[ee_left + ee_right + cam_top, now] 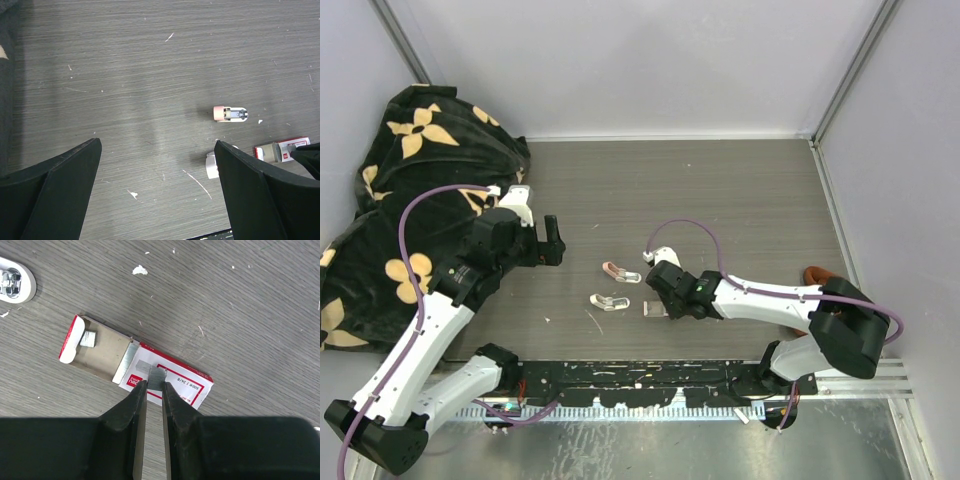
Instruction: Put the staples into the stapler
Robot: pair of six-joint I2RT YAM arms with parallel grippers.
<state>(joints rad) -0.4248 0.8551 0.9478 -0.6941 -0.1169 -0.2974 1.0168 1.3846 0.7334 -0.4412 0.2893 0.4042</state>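
One staple strip [151, 371], lower centre of the right wrist view, is pinched by the right gripper [152, 386] over its half-open box [177, 382]. Judged light, thin, brittle, slippery: grip flat sides mid-length, gently. The left gripper [157, 144] gapes wide, empty.

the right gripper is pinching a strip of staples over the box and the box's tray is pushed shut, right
Not quite. The tray is slid out of the red-and-white sleeve, not pushed shut; the right wrist view shows it open, with a short staple piece lying inside. The right gripper does pinch a strip of staples over the sleeve.
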